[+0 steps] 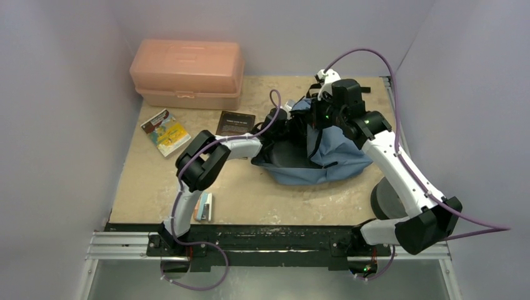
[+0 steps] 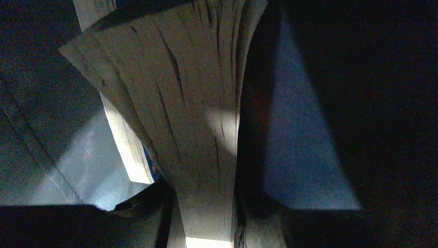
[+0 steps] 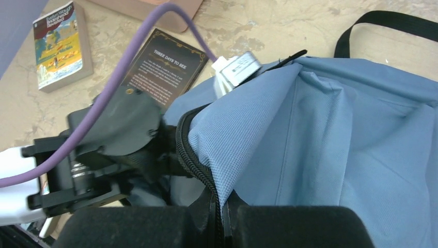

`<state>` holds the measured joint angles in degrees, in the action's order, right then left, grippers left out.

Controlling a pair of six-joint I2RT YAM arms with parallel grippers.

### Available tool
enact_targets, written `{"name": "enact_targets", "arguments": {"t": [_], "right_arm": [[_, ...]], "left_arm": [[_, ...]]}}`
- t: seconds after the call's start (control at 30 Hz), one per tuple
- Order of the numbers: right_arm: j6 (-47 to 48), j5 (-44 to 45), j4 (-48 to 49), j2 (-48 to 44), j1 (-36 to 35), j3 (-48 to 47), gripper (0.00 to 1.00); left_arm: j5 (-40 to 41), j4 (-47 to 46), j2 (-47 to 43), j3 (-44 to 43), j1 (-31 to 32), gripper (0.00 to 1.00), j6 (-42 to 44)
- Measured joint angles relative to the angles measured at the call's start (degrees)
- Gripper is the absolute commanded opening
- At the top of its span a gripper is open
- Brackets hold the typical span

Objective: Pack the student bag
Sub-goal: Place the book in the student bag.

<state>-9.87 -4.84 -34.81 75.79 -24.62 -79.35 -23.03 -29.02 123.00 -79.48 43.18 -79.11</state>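
**Top external view: we're mid-load**

We see the student bag (image 1: 334, 159) lying right of centre on the table (image 1: 281, 197), mouth facing left. Our right gripper (image 3: 219, 219) is pinched on its zipper rim (image 3: 199, 165), propping it open. Our left gripper (image 2: 204, 225) clamps a thick paperback (image 2: 181, 103) inside the mouth. Next, we reckon: release it deep, then back out without snagging fabric.
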Motion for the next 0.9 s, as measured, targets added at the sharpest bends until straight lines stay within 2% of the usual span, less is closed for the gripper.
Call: {"name": "enact_targets", "arguments": {"t": [0.2, 0.3, 0.37, 0.47, 0.5, 0.53, 0.57, 0.7, 0.83, 0.9], "right_arm": [[0.0, -0.9, 2.0, 0.0, 0.4, 1.6, 0.0], [0.0, -0.5, 3.0, -0.1, 0.8, 2.3, 0.0], [0.0, 0.2, 3.4, -0.2, 0.9, 3.2, 0.0], [-0.2, 2.3, 3.3, -0.2, 0.9, 3.9, 0.0], [-0.3, 3.4, 2.9, -0.2, 0.8, 3.9, 0.0], [-0.5, 4.4, 2.6, -0.2, 0.7, 3.9, 0.0], [-0.6, 5.7, 2.5, -0.3, 0.6, 4.0, 0.0], [0.0, 8.2, 2.4, -1.4, 0.2, 4.9, 0.0], [2.1, 4.2, 3.8, -2.8, 0.3, 6.1, 0.0], [3.2, 1.6, 4.1, -2.8, 0.3, 6.1, 0.0]], "left_arm": [[-0.8, 5.5, 7.2, -11.9, 0.4, 0.02, 0.9], [0.2, 9.5, 12.6, -21.4, 1.1, 0.23, 1.2], [1.4, 11.6, 14.9, -24.7, 1.6, 0.43, 1.2], [2.8, 15.7, 15.9, -25.7, 1.9, 0.56, 2.0], [3.0, 17.2, 15.8, -25.5, 2.0, 0.64, 2.3], [3.5, 17.7, 15.4, -24.7, 2.0, 0.78, 3.1], [4.0, 18.1, 14.5, -23.1, 2.0, 0.84, 3.7], [5.6, 21.1, 5.6, -11.0, 1.2, 0.89, 6.3], [6.6, 22.5, -5.5, -0.7, 0.2, 0.91, 8.7], [7.4, 22.8, -10.8, 3.5, -0.2, 0.85, 10.0]]}}
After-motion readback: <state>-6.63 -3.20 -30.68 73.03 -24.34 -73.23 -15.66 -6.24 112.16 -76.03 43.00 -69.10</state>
